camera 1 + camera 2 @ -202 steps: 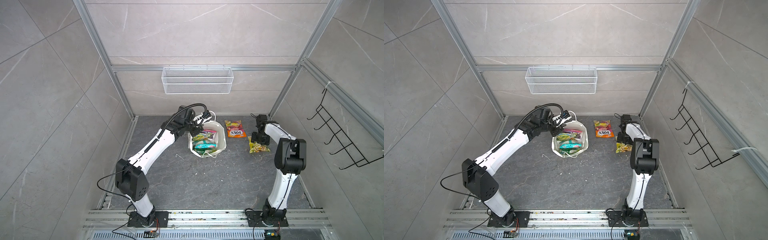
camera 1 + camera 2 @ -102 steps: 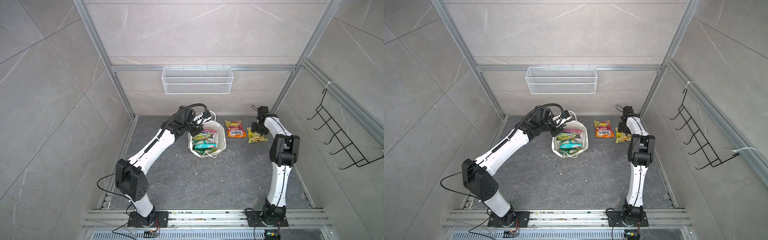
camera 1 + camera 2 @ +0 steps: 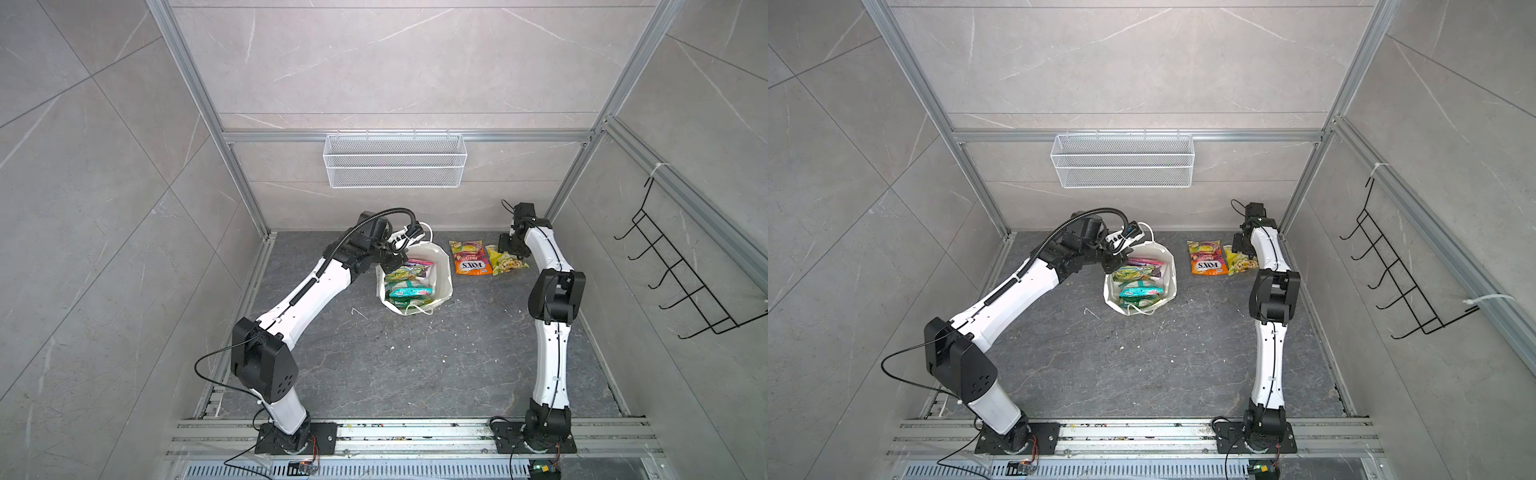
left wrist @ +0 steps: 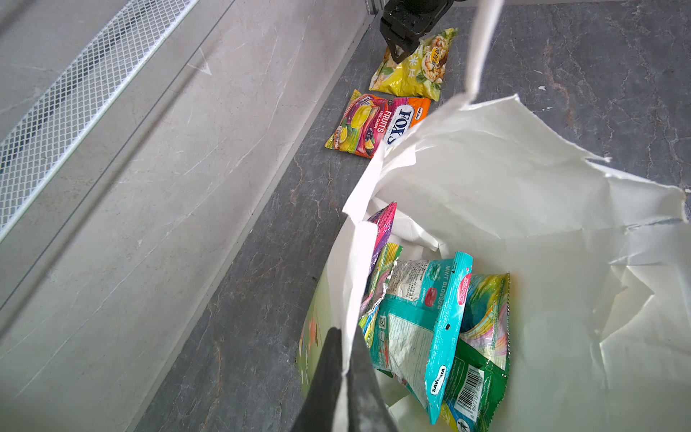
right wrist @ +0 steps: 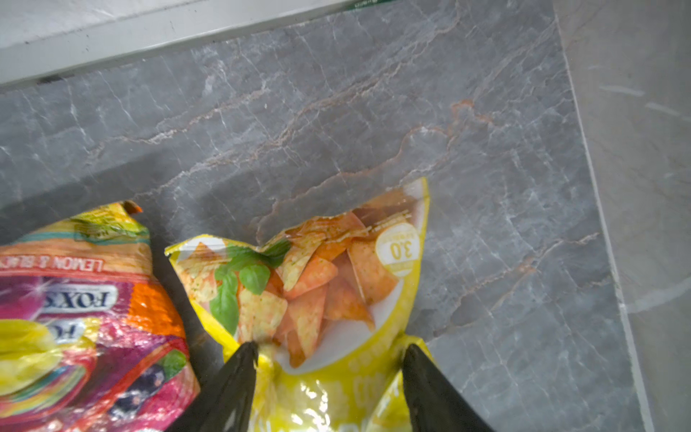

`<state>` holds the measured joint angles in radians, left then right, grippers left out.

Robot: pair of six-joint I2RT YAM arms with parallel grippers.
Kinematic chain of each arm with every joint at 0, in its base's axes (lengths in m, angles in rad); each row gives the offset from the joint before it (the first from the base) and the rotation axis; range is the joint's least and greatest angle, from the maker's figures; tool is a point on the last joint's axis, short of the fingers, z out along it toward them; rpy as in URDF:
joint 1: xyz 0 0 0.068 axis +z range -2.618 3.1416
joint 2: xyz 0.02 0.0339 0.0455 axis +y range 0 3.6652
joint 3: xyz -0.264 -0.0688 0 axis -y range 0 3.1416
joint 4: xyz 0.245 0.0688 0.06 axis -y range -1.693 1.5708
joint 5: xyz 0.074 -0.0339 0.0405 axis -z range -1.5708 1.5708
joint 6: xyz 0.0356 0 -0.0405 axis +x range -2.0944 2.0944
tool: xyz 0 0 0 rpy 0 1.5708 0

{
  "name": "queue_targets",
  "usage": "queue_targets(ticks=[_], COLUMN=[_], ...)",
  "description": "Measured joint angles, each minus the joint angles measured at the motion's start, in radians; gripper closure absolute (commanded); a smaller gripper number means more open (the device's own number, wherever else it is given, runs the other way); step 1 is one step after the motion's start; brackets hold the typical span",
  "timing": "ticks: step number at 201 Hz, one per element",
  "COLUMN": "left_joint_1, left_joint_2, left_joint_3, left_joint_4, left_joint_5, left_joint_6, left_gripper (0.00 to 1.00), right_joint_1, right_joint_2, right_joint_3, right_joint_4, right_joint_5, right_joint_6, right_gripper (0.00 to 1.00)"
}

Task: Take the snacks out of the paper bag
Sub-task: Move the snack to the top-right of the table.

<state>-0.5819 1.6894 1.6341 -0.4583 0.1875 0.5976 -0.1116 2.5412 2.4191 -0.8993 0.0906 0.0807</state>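
The white paper bag (image 3: 441, 272) (image 3: 1169, 270) stands open at the back of the floor. Inside it lie several snacks: teal, green and purple packets (image 3: 409, 291) (image 4: 430, 318). My left gripper (image 4: 346, 355) (image 3: 390, 264) is shut on the bag's rim, paper pinched between its fingers. An orange FOX'S packet (image 3: 471, 259) (image 5: 74, 318) lies on the floor right of the bag. Beside it rests a yellow chips packet (image 3: 505, 259) (image 5: 318, 284). My right gripper (image 5: 329, 355) (image 3: 510, 249) is only part shut across that packet's width, fingers pressing its crumpled edges.
A white wire-mesh basket (image 3: 395, 166) hangs on the back wall above the bag. A black hook rack (image 3: 685, 282) sticks out from the right wall. The back wall and right corner post stand close behind my right gripper. Small white scraps dot the grey floor (image 3: 415, 365).
My right gripper has carried the yellow packet back and left, until it sits beside the orange packet. The left gripper and the bag have stayed still.
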Motion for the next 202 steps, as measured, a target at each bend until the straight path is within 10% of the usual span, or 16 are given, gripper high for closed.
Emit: queue_targets(ticks=[127,202], left_joint_1=[-0.013,-0.026], left_joint_2=[-0.004,-0.045], left_joint_3=[0.0,-0.049], left_joint_4=[-0.005,-0.005], left_joint_5=[-0.003,-0.002], left_joint_6=[0.0,0.0], left_gripper=[1.0,1.0], right_joint_1=[0.02,0.208], right_joint_2=[-0.059,-0.776], right_joint_3=[0.082,-0.654], right_joint_4=[-0.118,0.174], right_joint_5=[-0.04,-0.171], right_joint_6=[0.049,0.102], right_gripper=[0.27,0.46])
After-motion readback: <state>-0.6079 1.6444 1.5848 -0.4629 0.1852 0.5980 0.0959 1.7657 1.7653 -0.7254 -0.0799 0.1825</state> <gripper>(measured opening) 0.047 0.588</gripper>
